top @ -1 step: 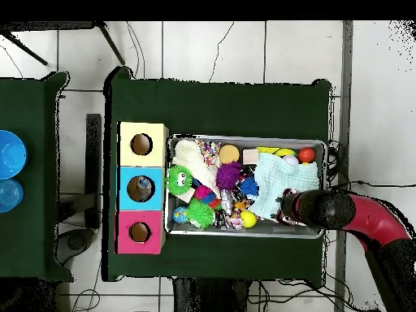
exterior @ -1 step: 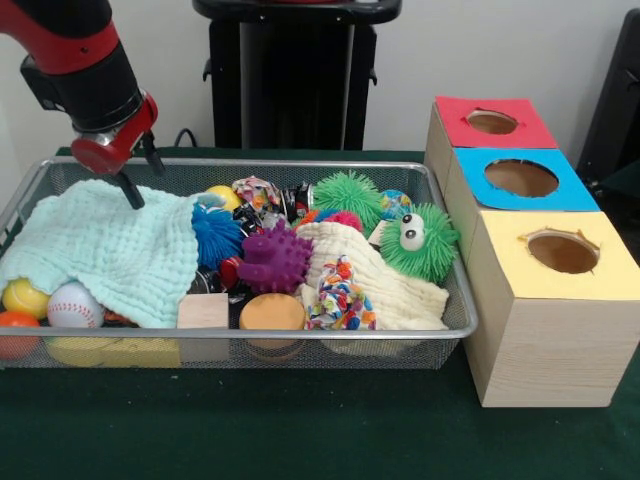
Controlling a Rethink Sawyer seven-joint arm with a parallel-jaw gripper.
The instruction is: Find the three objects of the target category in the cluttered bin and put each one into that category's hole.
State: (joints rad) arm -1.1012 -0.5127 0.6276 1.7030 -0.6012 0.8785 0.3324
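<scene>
- Your hand (exterior @ -1 step: 137, 175) hangs at the back corner of the wire bin (exterior @ -1 step: 455, 330), at the end farthest from the boxes. Its dark fingers (exterior @ -1 step: 130, 190) point down, tips at the mint cloth (exterior @ -1 step: 110, 245). From either view you cannot tell whether they are spread or closed, and nothing shows between them.
- The mint cloth lies bunched over that end of the bin, its long side running along the bin's length. From overhead (top @ -1 step: 276, 183) it sits just beside the hand (top @ -1 step: 286, 207), toward the bin's middle.
- Peeking out under the cloth's front edge you have a baseball (exterior @ -1 step: 74, 305), a yellow ball (exterior @ -1 step: 22, 297) and an orange ball (exterior @ -1 step: 15, 335) — all across the bin's width from the hand, at the bin's front corner.
- Mid-bin sit a blue spiky ball (exterior @ -1 step: 215, 237), a purple spiky toy (exterior @ -1 step: 273, 260), a wooden block (exterior @ -1 step: 203, 312) and a round tan disc (exterior @ -1 step: 272, 312).
- A cream cloth (exterior @ -1 step: 385, 290) stretches toward the box end, with a bead-patterned piece (exterior @ -1 step: 338, 295) on it.
- A green fuzzy toy with googly eyes (exterior @ -1 step: 420, 243) and a green spiky ball (exterior @ -1 step: 348, 197) lie at the box end — well apart from the hand.
- Three boxes stand in a row on the green tabletop (exterior @ -1 step: 300, 430) beside the bin: red top (exterior @ -1 step: 493, 122) farthest back, blue top (exterior @ -1 step: 520, 178) in the middle, yellow top (exterior @ -1 step: 560, 255) nearest the front. Each has a round hole facing up.
</scene>
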